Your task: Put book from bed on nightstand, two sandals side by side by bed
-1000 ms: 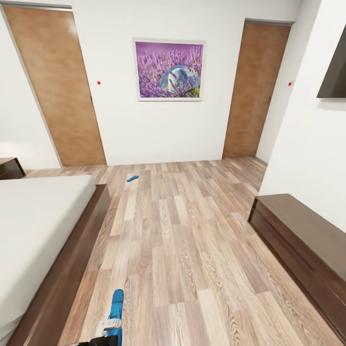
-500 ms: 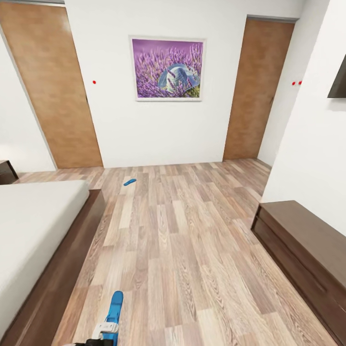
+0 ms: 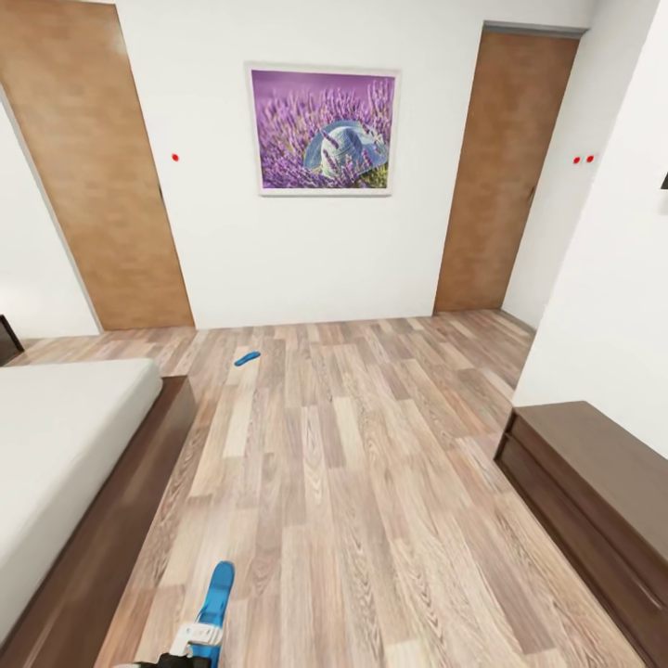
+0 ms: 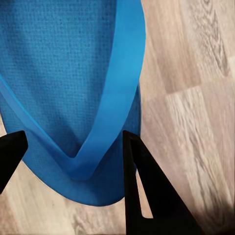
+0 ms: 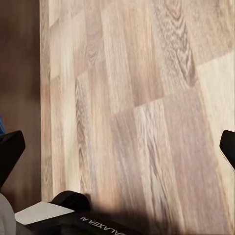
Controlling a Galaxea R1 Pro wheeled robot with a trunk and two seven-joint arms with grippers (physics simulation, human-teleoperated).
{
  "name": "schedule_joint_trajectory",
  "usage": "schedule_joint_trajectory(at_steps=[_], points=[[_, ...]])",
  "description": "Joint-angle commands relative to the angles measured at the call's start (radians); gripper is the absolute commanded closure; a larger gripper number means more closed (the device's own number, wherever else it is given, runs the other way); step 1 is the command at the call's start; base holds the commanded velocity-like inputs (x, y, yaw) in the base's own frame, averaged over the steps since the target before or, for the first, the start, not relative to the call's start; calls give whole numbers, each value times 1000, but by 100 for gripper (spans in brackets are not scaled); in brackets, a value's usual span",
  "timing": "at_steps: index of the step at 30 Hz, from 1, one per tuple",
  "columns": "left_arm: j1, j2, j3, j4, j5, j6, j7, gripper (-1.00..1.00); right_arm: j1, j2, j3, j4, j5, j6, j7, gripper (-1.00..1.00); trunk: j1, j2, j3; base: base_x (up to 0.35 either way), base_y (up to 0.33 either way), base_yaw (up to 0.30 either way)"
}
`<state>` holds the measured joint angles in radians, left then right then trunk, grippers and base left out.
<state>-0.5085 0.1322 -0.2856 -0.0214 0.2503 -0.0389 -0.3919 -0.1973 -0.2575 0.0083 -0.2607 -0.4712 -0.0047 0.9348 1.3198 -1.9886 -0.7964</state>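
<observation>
Left gripper (image 4: 73, 161) was clamped on one thin flat bright blue sandal (image 4: 68, 83); in the left wrist view the dark fingers (image 4: 147, 196) sat either side of the toe end and the slim strap. In the head view that held sandal (image 3: 215, 598) stuck out ahead of the gripper, long axis pointing roughly forward over the wood-plank floor (image 3: 371, 482).

Second bright blue sandal (image 3: 247, 358) lay flat on the floor, well ahead of the left gripper and slightly toward the right arm's side, near the foot corner of the large low bed with dark brown frame and pale grey mattress (image 3: 65, 464). Its long axis ran slantwise across the boards. Judged the left arm the nearer one, being on the bed side.

Right gripper (image 5: 117, 147): fingers stood wide apart, nothing between them, floor planks below.

Count: sandals, two. Brown wooden doors (image 3: 93, 167), two. Framed lavender picture (image 3: 323, 130), one. Long low dark brown cabinet (image 3: 594, 501), one, off past the right arm.

Judged next need: carry the held sandal forward along the bed frame and lay it parallel to the other.
</observation>
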Motion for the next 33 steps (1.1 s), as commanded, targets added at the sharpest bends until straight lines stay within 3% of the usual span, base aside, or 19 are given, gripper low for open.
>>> schedule_joint_trajectory(at_steps=[1, 33], points=[[-1, 0, -7, 1, 7, -4, -3, 100, -1, 0, 1, 1, -3, -1, 3, -100, 0, 0, -1, 295, 0, 0], [-1, -23, -7, 2, 1, -5, -1, 100, -1, 0, 1, 1, -3, -1, 3, -100, 0, 0, -1, 306, -17, 0]])
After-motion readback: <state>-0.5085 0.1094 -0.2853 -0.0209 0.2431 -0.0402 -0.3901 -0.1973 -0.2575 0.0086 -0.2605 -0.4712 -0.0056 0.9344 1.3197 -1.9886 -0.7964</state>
